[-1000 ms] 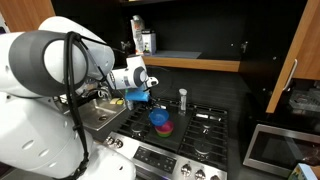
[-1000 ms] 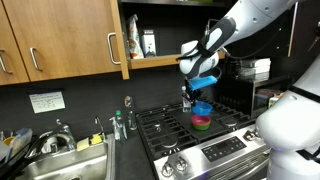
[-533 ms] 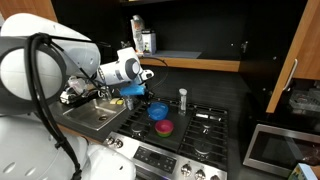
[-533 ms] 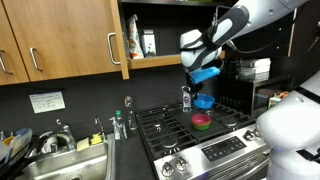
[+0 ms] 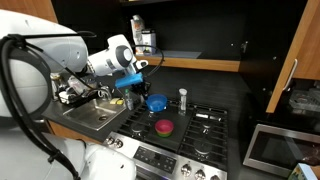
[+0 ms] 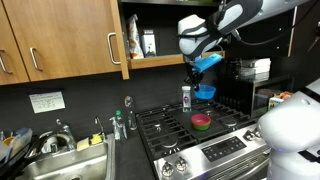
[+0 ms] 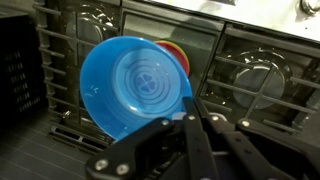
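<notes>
The blue bowl point(image 5: 157, 102) is pinched by its rim in the claw point(image 7: 189, 108) and held in the air above the stove point(image 6: 165, 126), near the red bowl point(image 6: 202, 121). It should be carried level and slowly, so that it is not tipped or dropped.

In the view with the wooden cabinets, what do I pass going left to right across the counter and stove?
Sink → soap bottle → shaker → blue bowl, held above the stove.

Stove grates point(image 5: 205, 122) are mostly open; red bowl point(image 5: 164, 127), small bottle point(image 5: 181, 99) and the held-up blue bowl point(image 5: 157, 102) are in the way.
</notes>
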